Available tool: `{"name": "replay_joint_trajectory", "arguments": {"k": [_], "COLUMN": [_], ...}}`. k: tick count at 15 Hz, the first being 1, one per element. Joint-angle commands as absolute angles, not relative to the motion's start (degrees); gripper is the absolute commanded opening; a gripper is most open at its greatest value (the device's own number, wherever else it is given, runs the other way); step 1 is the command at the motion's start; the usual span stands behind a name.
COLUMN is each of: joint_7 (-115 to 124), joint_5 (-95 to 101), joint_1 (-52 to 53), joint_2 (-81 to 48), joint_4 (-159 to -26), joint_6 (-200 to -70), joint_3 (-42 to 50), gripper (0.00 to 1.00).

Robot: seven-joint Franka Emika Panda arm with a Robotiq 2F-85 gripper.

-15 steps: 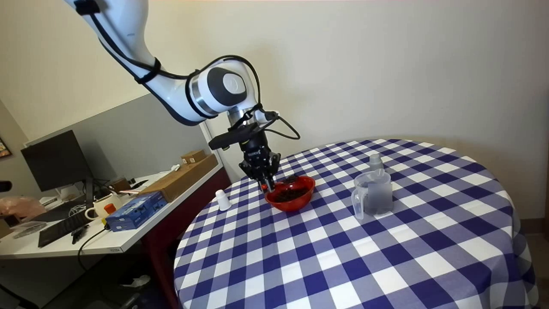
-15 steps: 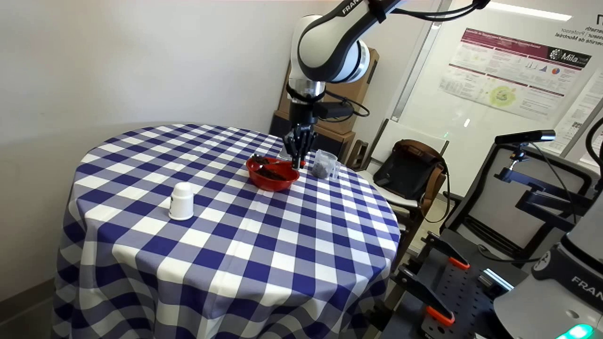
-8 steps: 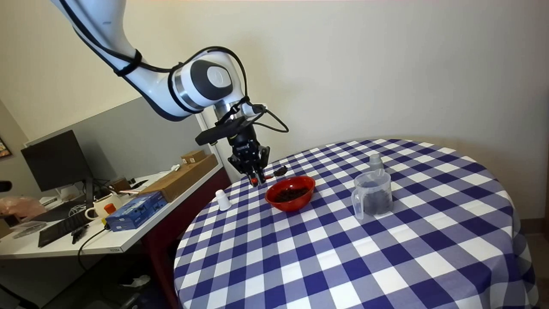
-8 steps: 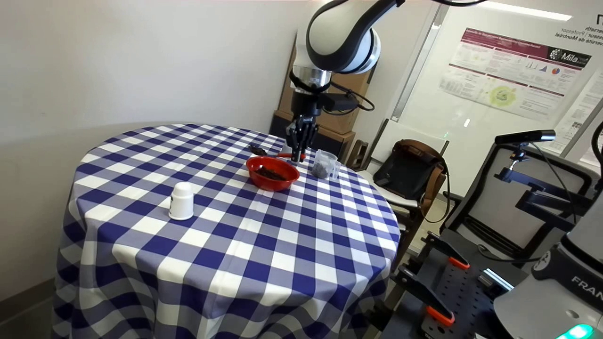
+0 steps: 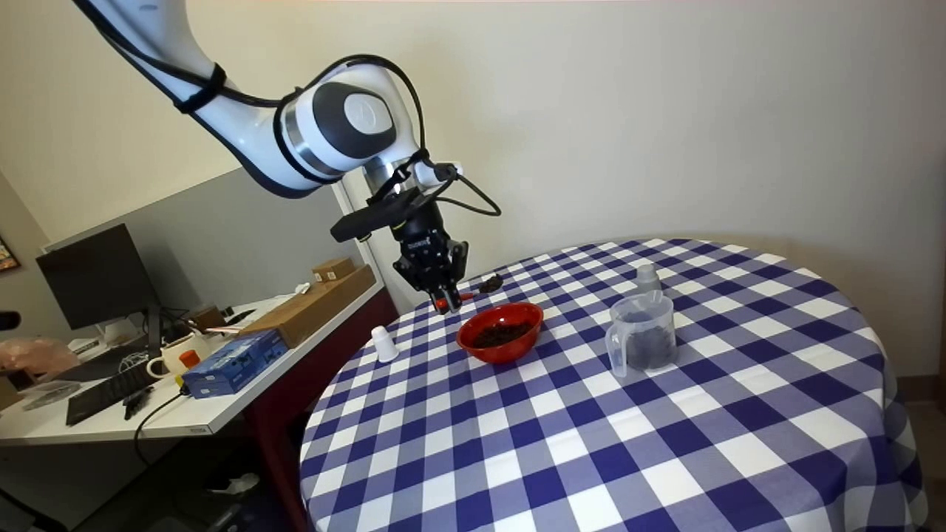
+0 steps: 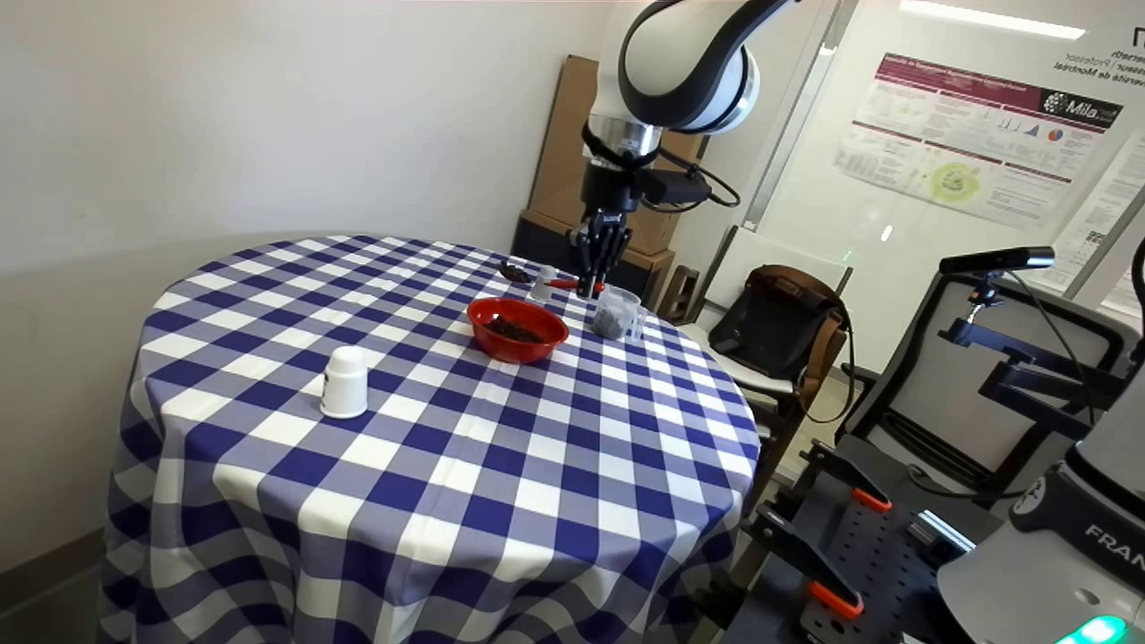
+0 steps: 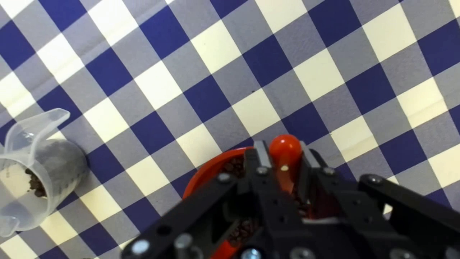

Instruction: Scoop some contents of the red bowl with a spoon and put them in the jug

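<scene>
Our checkered surface [image 5: 576,458] bears the red bowl [image 5: 502,355] and, apart, the clear jug [image 5: 639,318] holding dark bits [image 7: 36,183]. The tool [image 7: 285,158] grips a loaded red-handled spoon [image 6: 560,283] near the bowl; we judge scooping done, pouring pending.

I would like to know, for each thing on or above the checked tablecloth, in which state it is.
Hand: closed on the spoon
Spoon: held in the air, loaded with dark contents
Red bowl: upright, partly filled with dark contents
Jug: upright, some dark contents inside
White container: standing, open or closed unclear
Translucent container: standing, contents unclear
</scene>
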State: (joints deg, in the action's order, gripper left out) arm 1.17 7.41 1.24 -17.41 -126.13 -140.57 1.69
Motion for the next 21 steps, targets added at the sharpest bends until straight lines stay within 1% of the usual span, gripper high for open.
{"name": "replay_joint_trajectory", "arguments": {"k": [1, 21], "joint_7": [0.97, 1.45], "joint_5": [7.83, 8.07], "joint_1": [0.06, -3.96], "joint_2": [-14.19, -10.43], "joint_4": [-129.08, -130.36], "joint_6": [-142.15, -142.15], "joint_3": [2.61, 6.26], "gripper": [0.11, 0.11]}}
